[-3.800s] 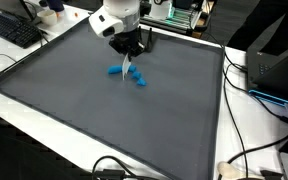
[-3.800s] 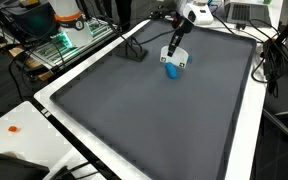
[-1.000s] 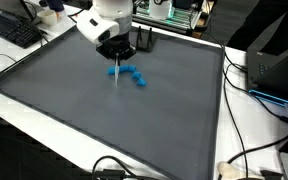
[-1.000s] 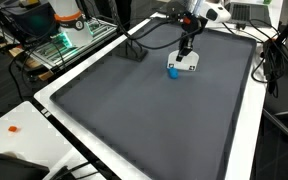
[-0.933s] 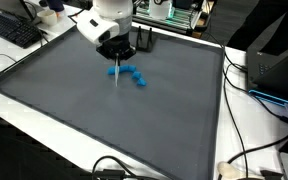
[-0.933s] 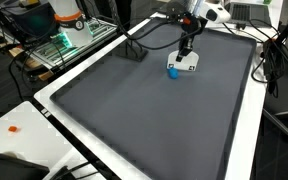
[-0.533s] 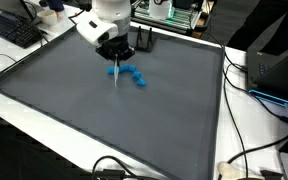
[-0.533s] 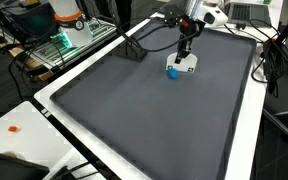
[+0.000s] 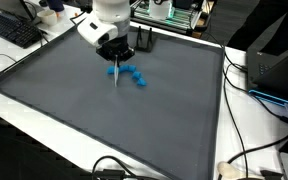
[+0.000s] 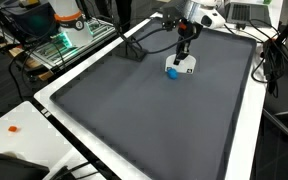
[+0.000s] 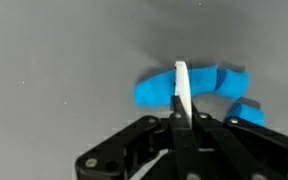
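My gripper (image 9: 118,54) hangs over the far middle of a big dark grey mat (image 9: 74,110). It is shut on a thin white flat piece (image 9: 117,75) that points down to the mat. In the wrist view the gripper (image 11: 181,122) holds the white piece (image 11: 181,90) edge-on. Behind it lie crumpled bright blue lumps (image 11: 209,85). The blue lumps (image 9: 134,75) lie on the mat right beside the piece's lower end. In an exterior view the gripper (image 10: 183,45) stands above the white piece (image 10: 188,66) and a blue lump (image 10: 171,70).
The mat (image 10: 154,120) lies on a white table. A small black stand (image 10: 136,53) sits near its far edge. A keyboard (image 9: 12,30), cables (image 9: 252,150) and electronics surround the mat. A small orange item (image 10: 13,128) lies on the white border.
Since 3.8 s ago the gripper has shifted a little sideways over the blue lumps with the white piece in it. Over the last second it has hardly moved.
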`<action>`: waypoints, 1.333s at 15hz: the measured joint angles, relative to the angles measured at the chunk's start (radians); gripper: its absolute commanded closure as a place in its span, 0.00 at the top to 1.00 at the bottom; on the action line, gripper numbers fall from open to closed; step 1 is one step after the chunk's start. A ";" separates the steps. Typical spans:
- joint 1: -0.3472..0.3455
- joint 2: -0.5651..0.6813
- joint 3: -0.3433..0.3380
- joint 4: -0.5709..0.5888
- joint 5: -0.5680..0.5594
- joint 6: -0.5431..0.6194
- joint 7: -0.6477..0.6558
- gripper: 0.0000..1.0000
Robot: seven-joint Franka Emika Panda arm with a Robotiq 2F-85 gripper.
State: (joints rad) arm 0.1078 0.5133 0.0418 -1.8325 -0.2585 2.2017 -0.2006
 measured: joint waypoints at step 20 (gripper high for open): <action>-0.050 -0.040 -0.006 -0.060 0.006 -0.008 0.010 0.01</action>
State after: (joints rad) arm 0.0574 0.4732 0.0363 -1.8928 -0.2522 2.1934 -0.1906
